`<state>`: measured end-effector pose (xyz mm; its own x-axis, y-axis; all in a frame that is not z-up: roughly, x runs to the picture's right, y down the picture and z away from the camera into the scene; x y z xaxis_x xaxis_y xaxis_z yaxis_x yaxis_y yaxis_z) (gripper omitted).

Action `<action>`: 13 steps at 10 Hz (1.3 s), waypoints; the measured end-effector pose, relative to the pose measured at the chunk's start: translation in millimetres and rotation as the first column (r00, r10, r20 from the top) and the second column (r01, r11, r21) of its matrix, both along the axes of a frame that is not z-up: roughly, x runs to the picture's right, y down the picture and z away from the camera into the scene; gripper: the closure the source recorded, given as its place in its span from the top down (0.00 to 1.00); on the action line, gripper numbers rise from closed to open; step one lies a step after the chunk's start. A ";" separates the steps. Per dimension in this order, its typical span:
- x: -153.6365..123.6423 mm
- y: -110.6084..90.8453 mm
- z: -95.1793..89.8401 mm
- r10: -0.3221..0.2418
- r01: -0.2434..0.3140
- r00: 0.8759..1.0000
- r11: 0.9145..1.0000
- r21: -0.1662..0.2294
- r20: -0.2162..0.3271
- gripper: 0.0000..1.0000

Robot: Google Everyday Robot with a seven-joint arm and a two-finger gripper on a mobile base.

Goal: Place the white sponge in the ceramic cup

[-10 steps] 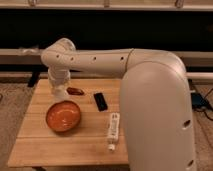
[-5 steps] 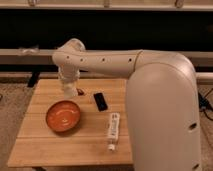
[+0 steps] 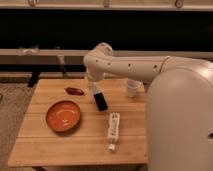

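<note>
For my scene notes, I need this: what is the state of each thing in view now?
tool: shut, hanging low over the table, just behind the black device.
ceramic cup: upright, partly hidden by the arm.
orange bowl: upright, empty.
white tube: lying flat.
black device: lying flat.
white sponge: not visible.

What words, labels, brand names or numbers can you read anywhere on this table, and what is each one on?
No text can be read anywhere.
White tube: dark marks on its label, too blurred to read.
Orange bowl, ceramic cup, black rectangular object: no lettering shows.
Gripper, hanging just over that object's far end: no markings show.
</note>
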<state>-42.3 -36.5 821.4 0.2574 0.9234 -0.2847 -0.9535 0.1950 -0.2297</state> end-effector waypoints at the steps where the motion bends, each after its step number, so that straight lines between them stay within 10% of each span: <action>1: 22.4 -3.1 10.3 0.033 -0.032 0.999 0.999 0.013 -0.026 0.00; 6: 102.4 -35.3 48.2 0.169 -0.156 0.977 0.983 0.101 -0.133 0.00; 13: 159.1 -62.5 48.4 0.313 -0.258 0.920 0.937 0.237 -0.237 0.00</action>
